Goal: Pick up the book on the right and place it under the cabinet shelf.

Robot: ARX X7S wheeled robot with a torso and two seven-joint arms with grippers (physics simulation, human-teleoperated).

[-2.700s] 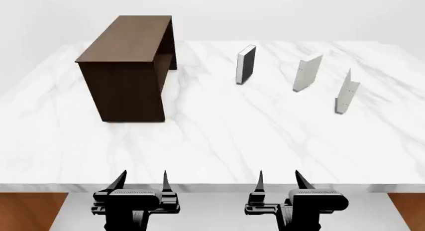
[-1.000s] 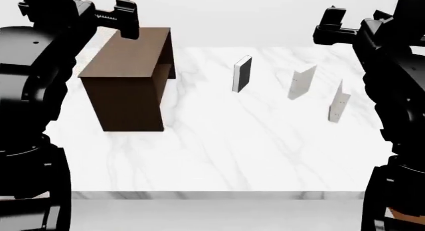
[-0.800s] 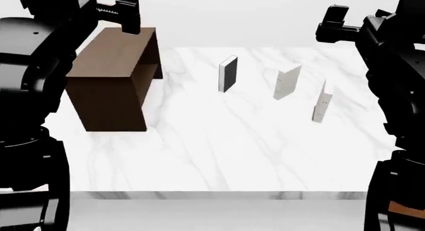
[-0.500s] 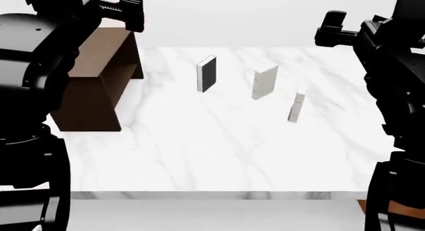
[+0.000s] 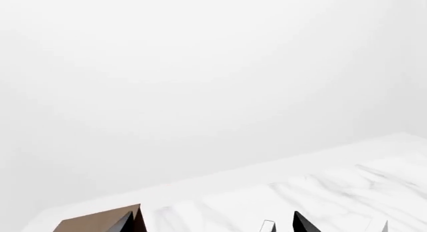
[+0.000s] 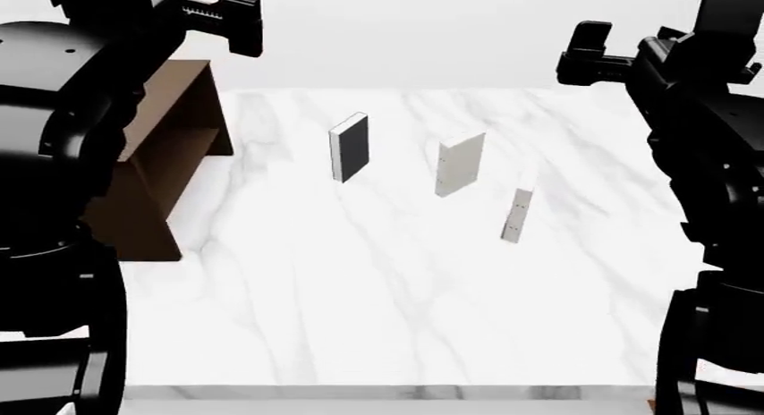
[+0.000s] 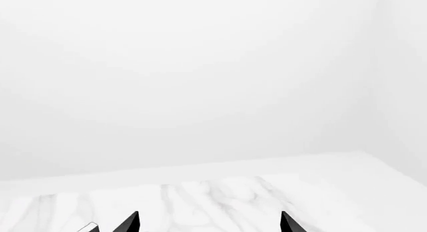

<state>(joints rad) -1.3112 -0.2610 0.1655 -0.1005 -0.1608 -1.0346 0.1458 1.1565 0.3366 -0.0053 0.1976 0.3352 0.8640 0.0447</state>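
Observation:
The book (image 6: 516, 215), thin and pale, stands upright on the marble table (image 6: 358, 299), rightmost of three. The dark brown cabinet shelf (image 6: 179, 156) stands at the far left, partly hidden behind my left arm (image 6: 84, 120); its top corner (image 5: 93, 225) also shows in the left wrist view. Both arms are raised high, well above and apart from the books. My left gripper (image 5: 217, 225) is open with nothing between its fingertips. My right gripper (image 7: 207, 225) is likewise open and empty, over the table's far part.
A black-covered book (image 6: 350, 148) and a thicker pale grey book (image 6: 460, 165) stand upright to the left of the thin one. My right arm (image 6: 704, 165) fills the right edge of the head view. A white wall lies behind the table.
The head view has swung to the right: cabinet and books have slid leftward and lower in view, and the cabinet is now largely behind my left arm. Both arms stay raised.

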